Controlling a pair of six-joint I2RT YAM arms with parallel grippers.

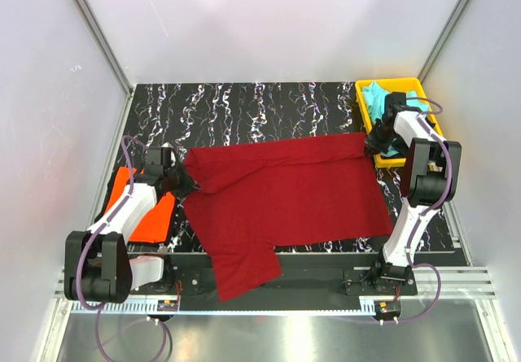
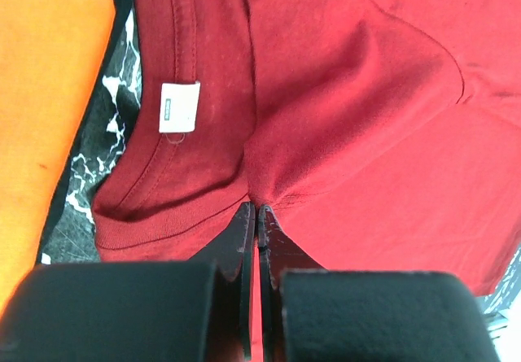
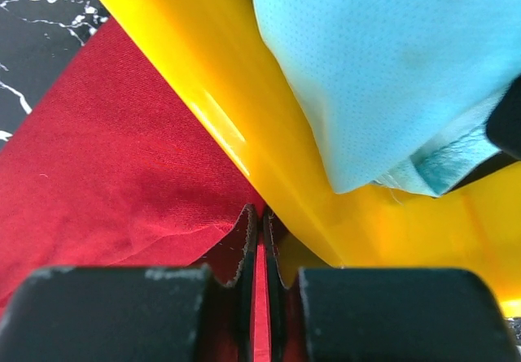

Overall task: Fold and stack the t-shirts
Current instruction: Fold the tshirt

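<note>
Left gripper (image 2: 257, 210) pinches red tee (image 1: 285, 191) collar; right gripper (image 3: 260, 212) pinches hem

The black marbled surface (image 1: 269, 110) carries a dark red t-shirt (image 1: 285, 195) spread across its middle, an orange t-shirt (image 1: 151, 220) at left, and a yellow tray (image 1: 391, 81) at far right.

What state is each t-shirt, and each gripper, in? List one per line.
dark red t-shirt: partly folded, pinched at both ends.
orange t-shirt: folded, lying flat.
turquoise t-shirt: crumpled in the yellow tray.
left gripper: shut on dark red t-shirt near collar.
right gripper: shut on dark red t-shirt's edge.
</note>
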